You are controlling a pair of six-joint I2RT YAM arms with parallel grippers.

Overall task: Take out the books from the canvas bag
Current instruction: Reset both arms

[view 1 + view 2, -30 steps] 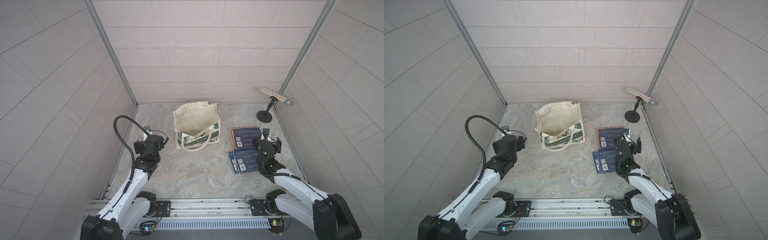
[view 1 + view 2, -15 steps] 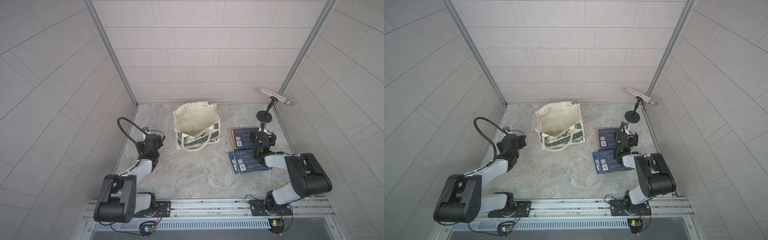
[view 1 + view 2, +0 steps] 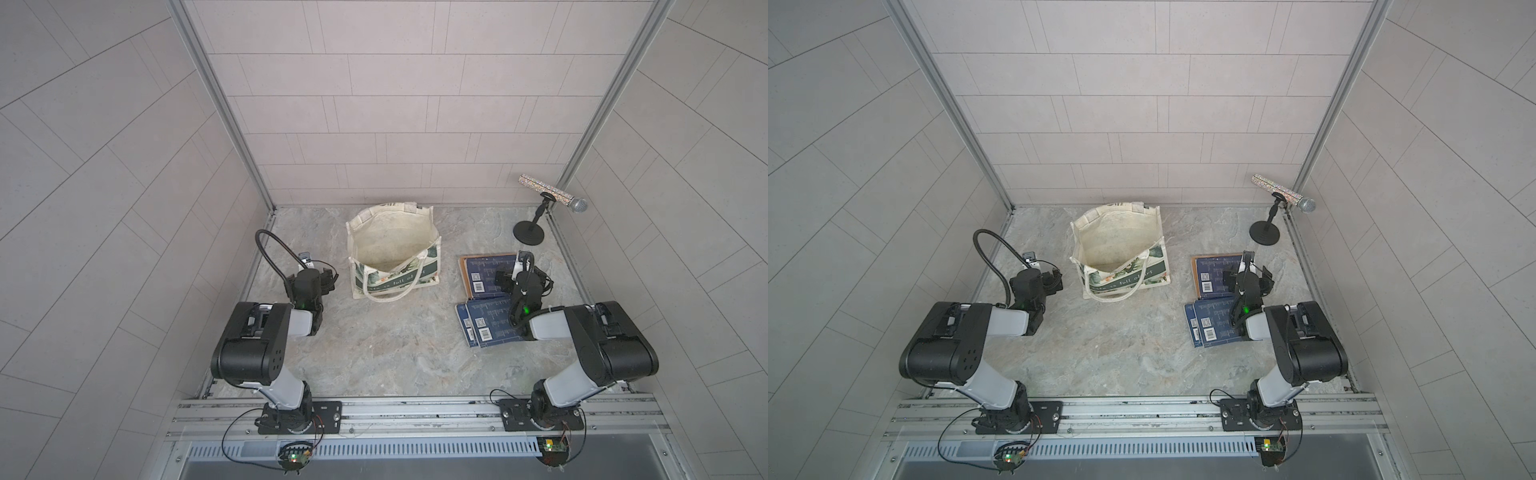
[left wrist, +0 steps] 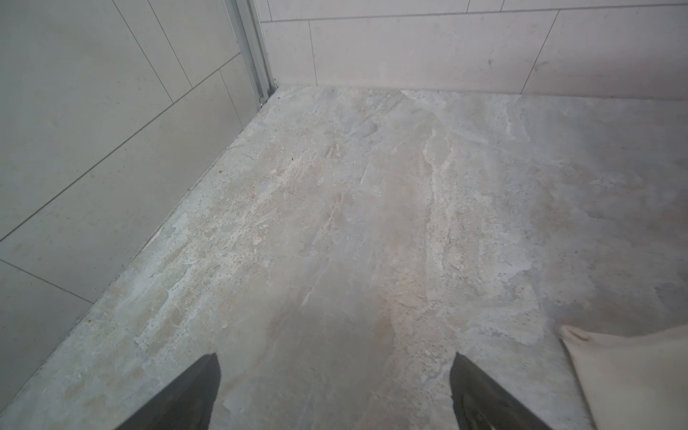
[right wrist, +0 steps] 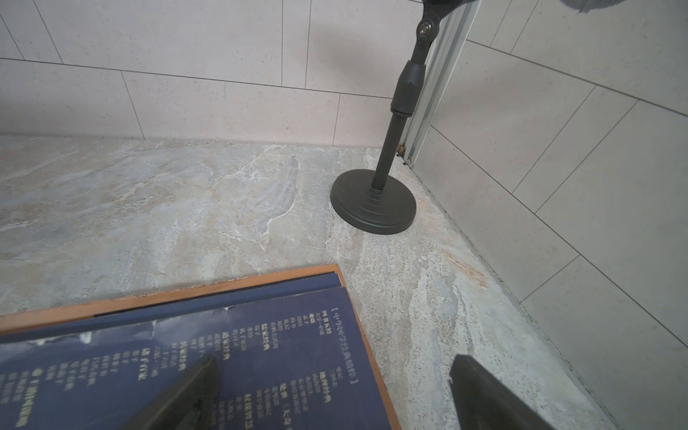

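The canvas bag (image 3: 392, 253) (image 3: 1119, 253) stands open at the back middle, and only its cream lining shows inside. Its handle hangs over the leafy front. Two groups of navy books lie flat on the stone floor to its right: a far stack (image 3: 482, 274) (image 3: 1210, 274) on an orange-brown book (image 5: 186, 296), and a near pair (image 3: 486, 328) (image 3: 1212, 328). My right gripper (image 3: 521, 276) (image 5: 331, 376) hangs open over the far stack's right edge, holding nothing. My left gripper (image 3: 322, 276) (image 4: 335, 372) is open over bare floor left of the bag, whose corner (image 4: 625, 372) shows beside it.
A glittery microphone (image 3: 552, 195) sits on a black round-based stand (image 3: 528, 237) (image 5: 373, 203) in the back right corner. Tiled walls enclose the floor on three sides. The arms' mounting rail (image 3: 415, 411) runs along the front edge.
Both arms have folded up, their elbows swinging forward from behind the rail to over the floor. The right gripper shifted slightly farther over the far stack. Bag and books have not moved.
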